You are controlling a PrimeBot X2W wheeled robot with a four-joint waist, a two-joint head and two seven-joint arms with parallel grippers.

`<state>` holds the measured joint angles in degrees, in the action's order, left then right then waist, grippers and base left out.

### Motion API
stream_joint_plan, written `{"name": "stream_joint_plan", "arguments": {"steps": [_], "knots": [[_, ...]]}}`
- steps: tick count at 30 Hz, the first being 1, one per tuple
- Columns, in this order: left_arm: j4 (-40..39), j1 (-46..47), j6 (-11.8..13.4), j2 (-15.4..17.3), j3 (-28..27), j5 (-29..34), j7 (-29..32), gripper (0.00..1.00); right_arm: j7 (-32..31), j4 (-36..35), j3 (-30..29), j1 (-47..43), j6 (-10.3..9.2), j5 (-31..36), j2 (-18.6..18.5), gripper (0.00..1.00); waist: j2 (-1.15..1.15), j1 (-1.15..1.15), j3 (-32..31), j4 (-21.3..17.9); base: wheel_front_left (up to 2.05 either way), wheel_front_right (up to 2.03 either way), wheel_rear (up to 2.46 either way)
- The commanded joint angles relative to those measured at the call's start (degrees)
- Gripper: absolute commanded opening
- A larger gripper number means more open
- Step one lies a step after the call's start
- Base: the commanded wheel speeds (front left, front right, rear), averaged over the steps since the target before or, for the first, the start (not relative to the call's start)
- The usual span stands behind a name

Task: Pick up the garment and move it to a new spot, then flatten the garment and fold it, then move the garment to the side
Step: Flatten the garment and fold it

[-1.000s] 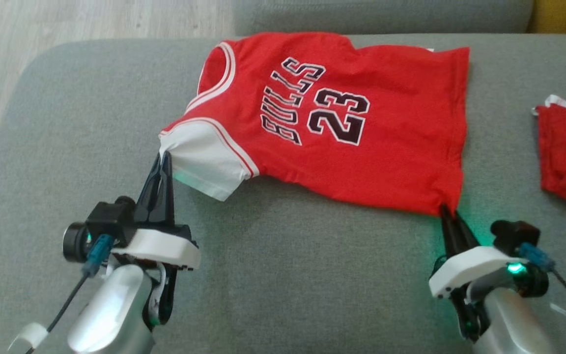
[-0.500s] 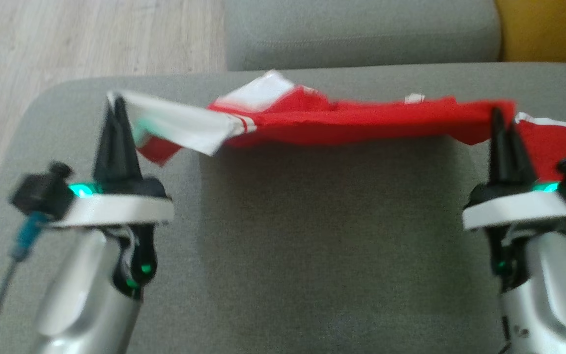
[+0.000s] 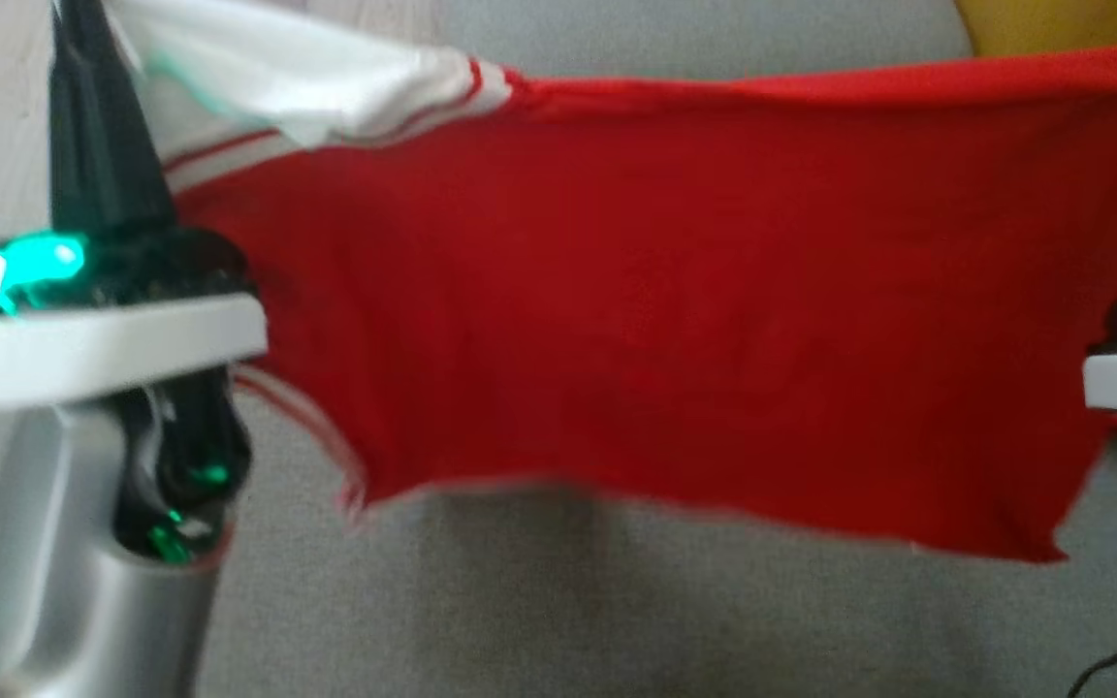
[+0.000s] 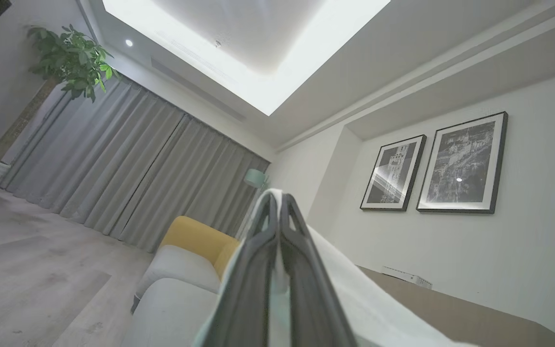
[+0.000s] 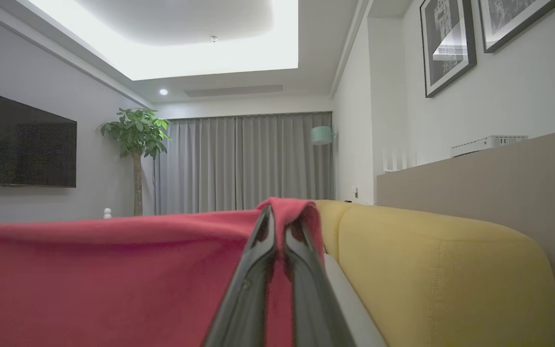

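the head camera looked down from above, so near the garment (image 3: pixel 675 320) that the red cloth spread across most of its picture, with the grey sofa (image 3: pixel 617 620) below it. the left wrist camera sat low behind the left gripper (image 4: pixel 277 196) and tilted steeply up at the ceiling light (image 4: pixel 258 48), the curtains (image 4: pixel 128 168) and two framed pictures (image 4: pixel 460 164) on the far wall. the right wrist camera looked nearly level along the right gripper (image 5: pixel 280 210). both wrist views shared the curtains, the potted plant (image 4: pixel 72 58), the yellow cushion (image 5: pixel 441 270) and that ceiling light.
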<state>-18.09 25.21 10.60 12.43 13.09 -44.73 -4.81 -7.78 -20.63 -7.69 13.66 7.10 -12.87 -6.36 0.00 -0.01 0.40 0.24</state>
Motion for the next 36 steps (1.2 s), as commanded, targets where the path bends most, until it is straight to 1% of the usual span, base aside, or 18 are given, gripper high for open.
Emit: {"name": "stream_joint_plan", "arguments": {"steps": [1,3,6,8,11,14,16,19,21,24,28,32,36], "knots": [[-1.70,5.22,0.41,2.70,-2.68,0.61,1.32,0.00,-1.21,-2.21,0.77,2.36,0.39,0.31,-0.17,0.00,0.00,0.01,1.13,-0.13,0.00,0.00,0.00],[-0.30,8.14,0.89,4.31,-2.67,1.28,3.83,0.00,-3.18,-2.04,0.70,4.29,0.39,1.27,-0.65,0.00,0.00,0.01,3.07,-0.51,0.00,0.00,0.00],[4.88,14.09,0.70,4.32,-3.41,-1.42,7.18,0.00,-5.12,1.18,1.98,10.02,0.39,0.63,-1.27,0.00,0.00,0.01,6.79,-1.27,0.00,0.00,0.00],[10.52,19.28,-0.09,5.55,-3.88,-1.25,8.20,0.00,-5.96,5.51,3.01,15.53,0.39,-0.32,-1.83,0.00,0.00,0.01,9.60,-1.91,0.00,0.00,0.00],[20.56,28.29,-1.61,7.13,-4.29,-0.36,8.57,0.00,-6.20,15.29,3.81,25.85,0.39,-1.08,-2.46,0.00,0.00,0.01,14.11,-3.05,0.00,0.00,0.00],[31.05,38.05,-3.34,8.26,-4.41,1.62,6.52,0.00,-3.60,27.11,5.05,37.18,0.39,0.72,-3.57,0.00,0.00,0.01,17.60,-3.66,0.00,0.00,0.00],[37.05,44.00,-4.19,8.49,-4.65,2.68,4.33,0.00,-0.40,34.63,6.34,44.38,0.39,4.75,-4.82,0.00,0.00,0.01,19.26,-3.90,0.00,0.00,0.00],[44.47,51.21,-5.87,8.33,-4.70,3.89,0.46,0.00,4.82,44.68,5.82,53.36,0.39,8.56,-3.42,0.00,0.00,0.01,20.67,-3.77,0.00,0.00,0.00],[48.26,54.19,-7.21,7.91,-4.19,4.72,-2.18,0.00,8.16,50.14,6.03,57.00,0.39,10.82,-2.83,0.00,0.00,0.01,20.89,-3.40,0.00,0.00,0.00],[53.12,55.35,-9.99,7.01,-2.59,5.43,-4.55,0.00,12.19,57.17,6.50,58.55,0.39,12.93,-2.43,0.00,0.00,0.01,20.62,-2.65,0.00,0.00,0.00],[58.30,51.93,-13.05,6.30,0.61,7.34,-6.62,0.00,15.18,65.29,7.84,55.72,0.39,14.02,-3.21,0.00,0.00,0.01,19.69,-1.31,0.00,0.00,0.00],[62.67,43.88,-14.66,5.16,3.44,8.66,-8.20,0.00,14.76,73.68,12.86,50.04,0.39,16.03,-5.35,0.00,0.00,0.01,18.22,0.61,0.00,0.00,0.00],[66.27,35.03,-15.73,4.33,6.46,10.45,-9.31,0.00,13.44,80.34,18.19,45.42,0.39,15.56,-7.28,0.00,0.00,0.01,16.47,2.52,0.00,0.00,0.00]]}}
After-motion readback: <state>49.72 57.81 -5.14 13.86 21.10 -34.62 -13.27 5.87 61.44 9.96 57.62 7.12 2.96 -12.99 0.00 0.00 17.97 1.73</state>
